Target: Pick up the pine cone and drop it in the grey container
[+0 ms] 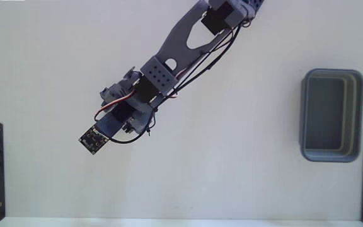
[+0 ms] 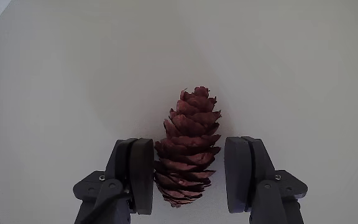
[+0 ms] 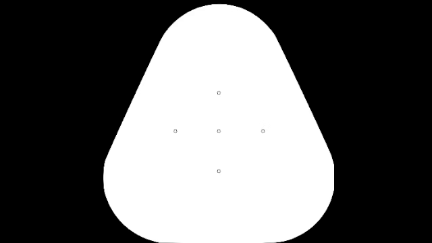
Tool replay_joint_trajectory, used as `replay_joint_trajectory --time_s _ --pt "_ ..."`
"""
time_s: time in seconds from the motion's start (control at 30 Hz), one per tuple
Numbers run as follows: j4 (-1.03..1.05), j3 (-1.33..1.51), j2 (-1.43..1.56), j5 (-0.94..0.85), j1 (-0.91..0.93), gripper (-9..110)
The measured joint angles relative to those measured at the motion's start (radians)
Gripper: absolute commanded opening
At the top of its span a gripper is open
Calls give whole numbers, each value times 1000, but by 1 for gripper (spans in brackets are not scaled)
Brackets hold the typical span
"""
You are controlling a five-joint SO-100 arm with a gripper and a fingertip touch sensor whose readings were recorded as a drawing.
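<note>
Wrist view: cone (image 2: 188, 146) lies on white tabletop (image 2: 73, 74) between the two fingers (image 2: 143, 176), long axis running away from cam, tip pointing up-frame past the pads. Fingers spread; left pad touches or nearly touches the scales, right pad has a small gap. Not clamped yet.

Fixed view: arm (image 1: 169, 69) reaches in from top, wrist low at centre-left; cone hidden under it. Tub (image 1: 331, 115) far right, well apart from arm.
</note>
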Motion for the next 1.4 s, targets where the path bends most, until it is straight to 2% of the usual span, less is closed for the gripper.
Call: replay_joint_trajectory --time_s 1.4 --pt "0 0 0 0 0 55"
